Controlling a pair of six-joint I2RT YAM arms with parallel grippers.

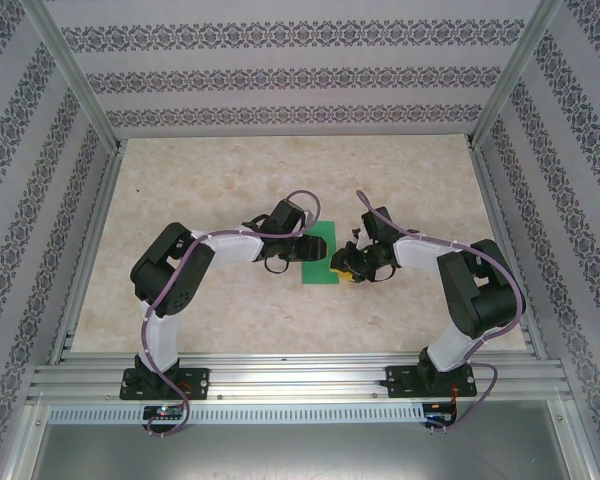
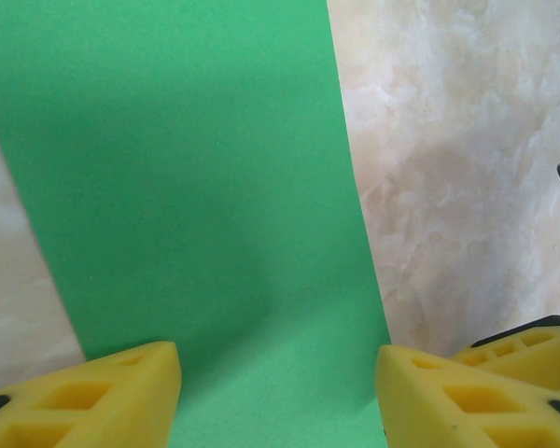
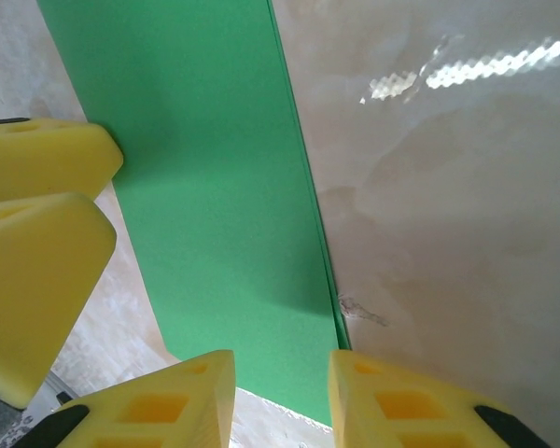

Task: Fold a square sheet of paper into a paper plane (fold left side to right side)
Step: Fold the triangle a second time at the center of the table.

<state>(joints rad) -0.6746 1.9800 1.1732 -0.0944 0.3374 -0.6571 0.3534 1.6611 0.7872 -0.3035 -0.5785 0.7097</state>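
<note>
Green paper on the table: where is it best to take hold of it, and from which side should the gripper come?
The green paper lies flat and thin, so a pinch from above probably finds nothing. Better take its long edge with two layers showing, beside the right gripper, coming low over the table on that side, one finger slipped under.

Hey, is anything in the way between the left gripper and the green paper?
Nothing visible. The left gripper sits right over the square sheet of paper, jaws apart. The right gripper is at the paper's edge alongside, not between them.
</note>
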